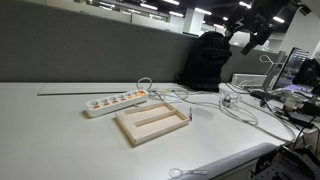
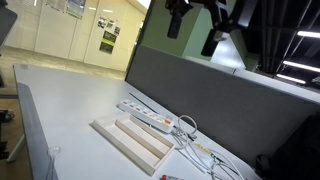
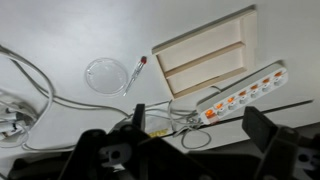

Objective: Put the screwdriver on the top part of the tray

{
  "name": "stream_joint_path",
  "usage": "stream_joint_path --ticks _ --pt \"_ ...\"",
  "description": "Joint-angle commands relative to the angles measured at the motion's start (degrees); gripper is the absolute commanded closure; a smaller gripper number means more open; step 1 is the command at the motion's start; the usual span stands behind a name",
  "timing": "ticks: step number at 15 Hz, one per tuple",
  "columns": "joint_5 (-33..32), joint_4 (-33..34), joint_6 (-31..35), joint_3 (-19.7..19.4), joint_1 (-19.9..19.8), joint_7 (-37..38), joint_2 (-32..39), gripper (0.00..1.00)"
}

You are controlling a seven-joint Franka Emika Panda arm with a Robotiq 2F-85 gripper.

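Observation:
The screwdriver (image 3: 136, 72), tiny with a reddish handle, lies on the white table just off one short end of the tray, beside a clear round dish (image 3: 103, 75). It shows as a small red speck in an exterior view (image 1: 187, 114). The pale wood tray (image 3: 205, 38) has a centre bar, and both long sections are empty; it shows in both exterior views (image 1: 130, 128) (image 2: 112, 140). My gripper (image 3: 200, 135) is open and empty, high above the table over the power strip and cables, well clear of the screwdriver. It shows in both exterior views (image 1: 248, 40) (image 2: 194, 32).
A white power strip (image 3: 240, 95) with orange switches lies along the tray's long side (image 1: 115, 102) (image 2: 150, 119). White cables (image 3: 30, 85) loop near the screwdriver and the strip. A grey partition (image 1: 90, 45) runs along the table's back. A monitor and clutter (image 1: 295, 80) stand at one end.

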Motion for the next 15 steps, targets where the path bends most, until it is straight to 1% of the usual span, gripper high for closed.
stream_joint_path --ticks 1,4,7,9,11,13,15 --pt "-0.78 0.09 8.09 3.17 -3.11 9.14 8.21 0.00" --pt "-0.81 1.50 11.26 7.07 -4.76 18.27 14.74 0.00" --pt "-1.10 4.19 10.98 11.06 -5.71 28.10 21.32 0.00" --pt "-1.28 6.14 10.49 12.82 -6.18 34.43 25.22 0.00" --pt "-0.82 7.35 10.99 12.93 -6.17 38.71 28.11 0.00" --pt "-0.45 7.99 11.84 12.04 -6.27 41.37 30.09 0.00" --pt "0.04 7.96 13.26 10.58 -6.41 41.61 31.29 0.00"
